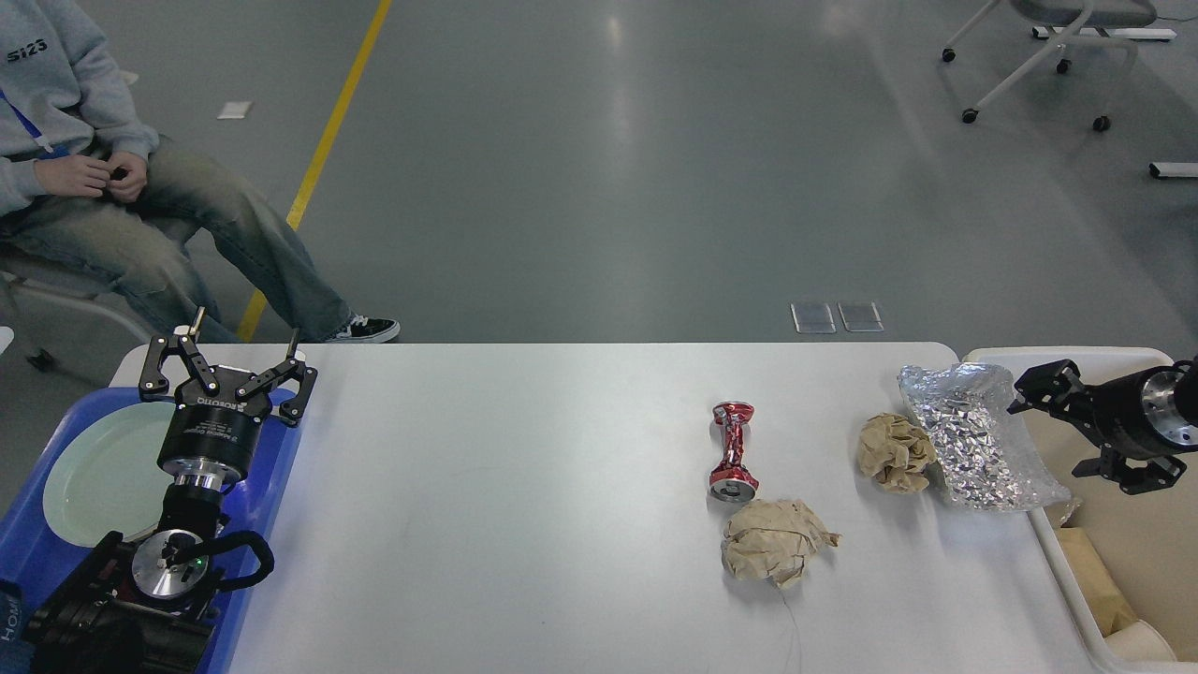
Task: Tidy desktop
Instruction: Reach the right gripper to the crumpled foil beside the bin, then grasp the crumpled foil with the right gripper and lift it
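The white desktop (pixel 515 468) holds a crushed red can (pixel 733 451), two crumpled brown paper balls (pixel 894 452) (pixel 777 552) and a crinkled silver foil bag (pixel 973 440) that lies over the table's right edge. My right gripper (pixel 1046 438) hovers just right of the foil bag, above the beige bin (pixel 1058 358). Its fingers stand apart and hold nothing. My left gripper (pixel 243 337) is open and empty, pointing level toward the far side over the blue tray (pixel 271 468) at the left end.
A pale green plate (pixel 94 468) lies in the blue tray. The beige bin holds some cardboard-coloured scraps (pixel 1090 571). A seated person (pixel 84 178) is beyond the table's far left corner. An office chair (pixel 1048 47) stands far right.
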Available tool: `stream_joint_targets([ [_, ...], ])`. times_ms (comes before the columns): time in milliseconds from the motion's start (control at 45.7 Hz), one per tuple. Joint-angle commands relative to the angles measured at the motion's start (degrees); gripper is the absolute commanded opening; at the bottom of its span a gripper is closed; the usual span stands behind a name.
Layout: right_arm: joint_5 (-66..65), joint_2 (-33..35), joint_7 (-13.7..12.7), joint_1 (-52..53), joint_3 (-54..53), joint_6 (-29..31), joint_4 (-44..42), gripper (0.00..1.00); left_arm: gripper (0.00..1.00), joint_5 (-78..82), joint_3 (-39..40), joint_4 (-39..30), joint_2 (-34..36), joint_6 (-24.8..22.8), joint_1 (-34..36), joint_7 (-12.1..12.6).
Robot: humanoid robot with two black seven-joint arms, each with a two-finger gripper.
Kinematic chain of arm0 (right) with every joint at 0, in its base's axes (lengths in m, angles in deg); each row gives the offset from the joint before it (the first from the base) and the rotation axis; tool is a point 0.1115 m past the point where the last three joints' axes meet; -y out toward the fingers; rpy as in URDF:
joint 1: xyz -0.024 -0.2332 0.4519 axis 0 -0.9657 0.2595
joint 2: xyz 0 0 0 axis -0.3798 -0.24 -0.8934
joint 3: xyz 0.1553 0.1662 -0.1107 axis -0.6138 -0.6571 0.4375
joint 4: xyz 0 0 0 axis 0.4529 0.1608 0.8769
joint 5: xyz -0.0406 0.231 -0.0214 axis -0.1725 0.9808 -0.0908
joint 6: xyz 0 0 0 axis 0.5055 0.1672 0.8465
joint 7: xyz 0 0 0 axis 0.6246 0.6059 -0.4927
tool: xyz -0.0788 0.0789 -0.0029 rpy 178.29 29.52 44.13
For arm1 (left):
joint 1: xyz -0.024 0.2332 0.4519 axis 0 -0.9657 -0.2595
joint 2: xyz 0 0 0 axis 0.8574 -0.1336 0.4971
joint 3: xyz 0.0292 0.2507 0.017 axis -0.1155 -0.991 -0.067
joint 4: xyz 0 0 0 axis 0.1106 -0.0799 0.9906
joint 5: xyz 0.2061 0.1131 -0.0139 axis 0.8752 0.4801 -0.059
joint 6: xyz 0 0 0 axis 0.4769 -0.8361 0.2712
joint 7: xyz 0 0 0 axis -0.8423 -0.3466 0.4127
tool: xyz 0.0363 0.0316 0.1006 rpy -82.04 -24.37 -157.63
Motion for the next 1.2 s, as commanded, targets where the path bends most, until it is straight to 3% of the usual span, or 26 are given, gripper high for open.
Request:
stream_joint_targets([
  [0, 6.95, 0.93, -3.42, 2.29, 0.07, 2.18, 7.59, 0.98, 0.96, 0.00, 0.00, -0.01, -0.01, 0.00, 0.00, 0.00],
  [109, 10.46, 0.14, -4.04, 1.33, 0.25, -0.45, 8.40, 0.98, 0.96, 0.00, 0.00, -0.01, -0.01, 0.00, 0.00, 0.00],
  [328, 10.91, -4.96, -4.04, -6.84, 0.16, -13.54, 3.83, 0.98, 0.96, 0.00, 0.00, -0.01, -0.01, 0.00, 0.00, 0.00],
  [459, 11.08, -7.24, -4.04, -10.54, -0.28, -16.71, 1.19, 0.97, 0.96, 0.00, 0.00, 0.07, -0.01, 0.00, 0.00, 0.00],
  [569, 11.26, -7.33, -4.04, -10.89, -0.63, -20.13, 0.49, 0.79, 0.96, 0.00, 0.00, 0.07, -0.01, 0.00, 0.00, 0.00],
  [656, 11.35, -7.42, -4.04, -11.07, -1.33, -22.86, 0.49, 0.79, 0.96, 0.00, 0.00, -0.01, -0.01, 0.00, 0.00, 0.00],
  [984, 15.03, -7.60, -4.04, -13.35, -6.52, -23.48, 0.05, 0.79, 0.96, 0.00, 0.00, -0.01, -0.01, 0.00, 0.00, 0.00],
  [1181, 20.57, -9.27, -4.04, -16.07, -7.22, -23.75, -4.43, 0.79, 0.96, 0.00, 0.00, 0.07, -0.01, 0.00, 0.00, 0.00],
])
